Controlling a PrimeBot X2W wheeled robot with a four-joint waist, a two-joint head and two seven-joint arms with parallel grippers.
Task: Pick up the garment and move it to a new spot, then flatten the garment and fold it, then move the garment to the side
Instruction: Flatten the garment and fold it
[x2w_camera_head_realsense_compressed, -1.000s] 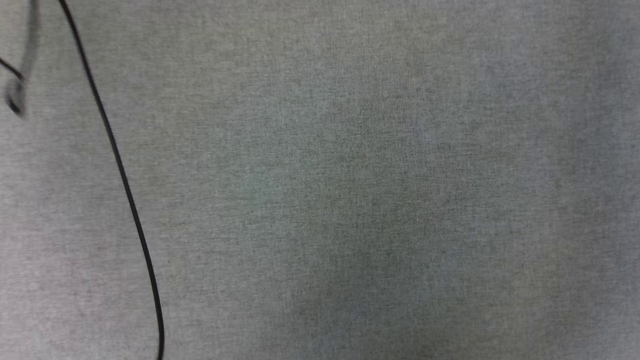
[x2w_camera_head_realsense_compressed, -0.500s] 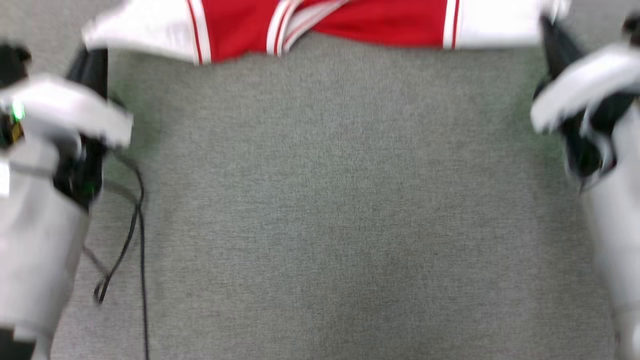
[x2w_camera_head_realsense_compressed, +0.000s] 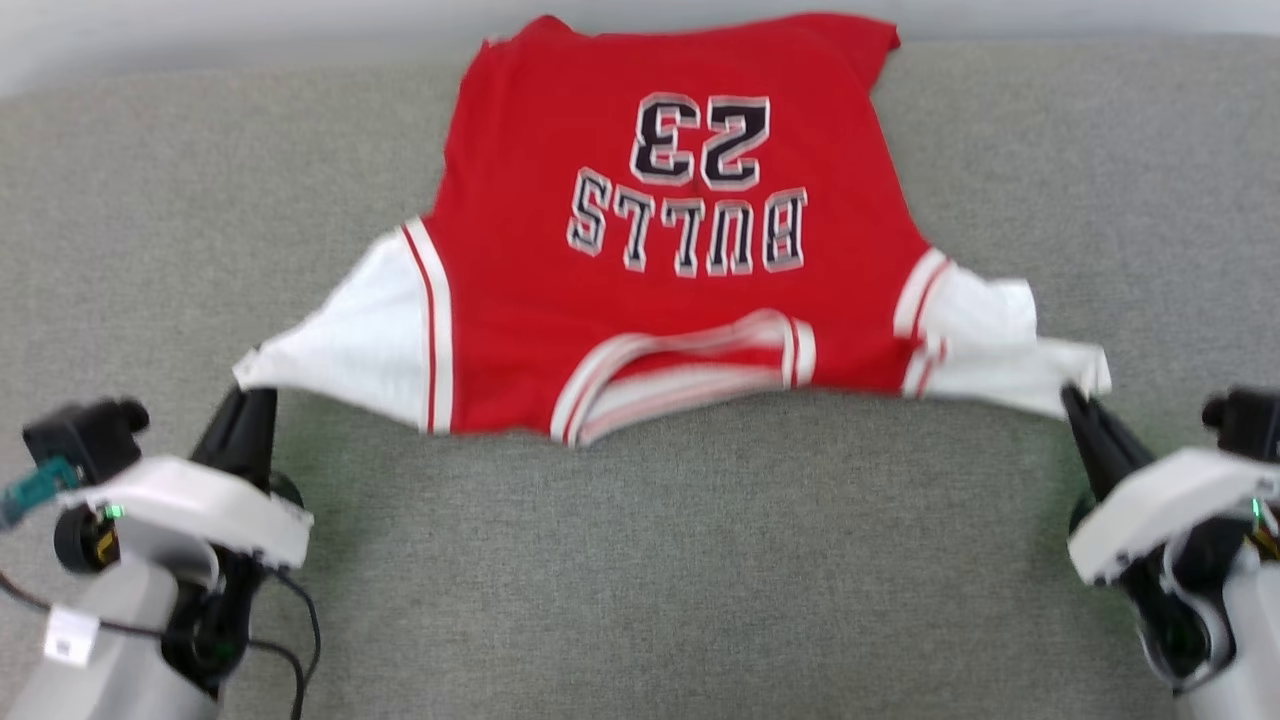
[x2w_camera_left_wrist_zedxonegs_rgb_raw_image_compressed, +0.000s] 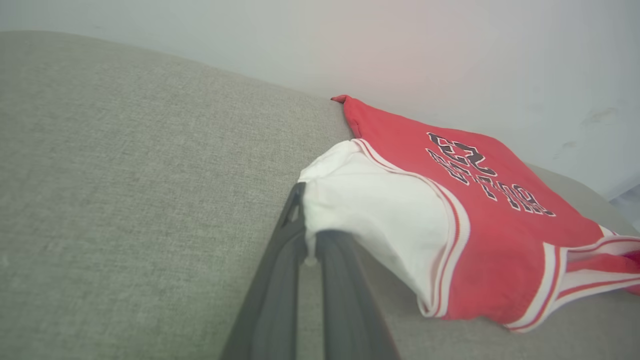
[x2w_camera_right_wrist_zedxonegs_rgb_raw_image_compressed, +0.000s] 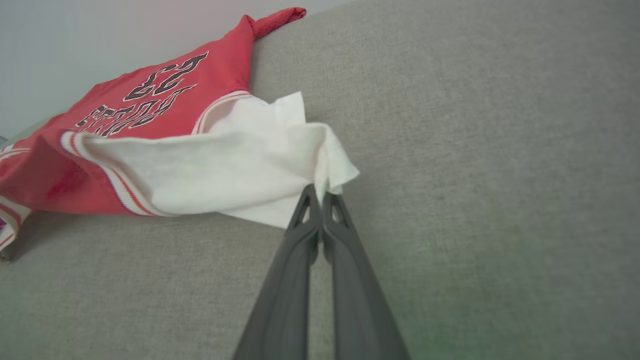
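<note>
The garment (x2w_camera_head_realsense_compressed: 680, 300), a bright red jersey shirt with white sleeves, red-and-white striped trim and a black, white-outlined 23 over the word BULLS, lies spread across the middle of a grey woven fabric surface (x2w_camera_head_realsense_compressed: 700, 560). From my head the print reads upside down. The striped collar (x2w_camera_head_realsense_compressed: 690, 370) points toward me and the hem lies at the far edge, close to a pale wall (x2w_camera_left_wrist_zedxonegs_rgb_raw_image_compressed: 300, 45). The two sleeves are drawn out to either side. My left gripper (x2w_camera_head_realsense_compressed: 248, 400) is clamped on the outer tip of the white sleeve on my left (x2w_camera_head_realsense_compressed: 350, 340). In the left wrist view its two long dark fingers (x2w_camera_left_wrist_zedxonegs_rgb_raw_image_compressed: 280, 280) are pressed together, with the cloth bunched at their tips. My right gripper (x2w_camera_head_realsense_compressed: 1072, 398) is closed the same way on the crumpled end of the white sleeve on my right (x2w_camera_head_realsense_compressed: 1000, 350). The right wrist view shows the fabric folding over where my fingers (x2w_camera_right_wrist_zedxonegs_rgb_raw_image_compressed: 350, 280) meet. The near edge of the shirt looks raised a little off the surface, with shadow beneath it, while the red body farther back rests flat. Both grippers sit well apart, one at each lower corner of my head view, over bare grey fabric. A thin black cable (x2w_camera_head_realsense_compressed: 300, 640) loops beside my left forearm.
</note>
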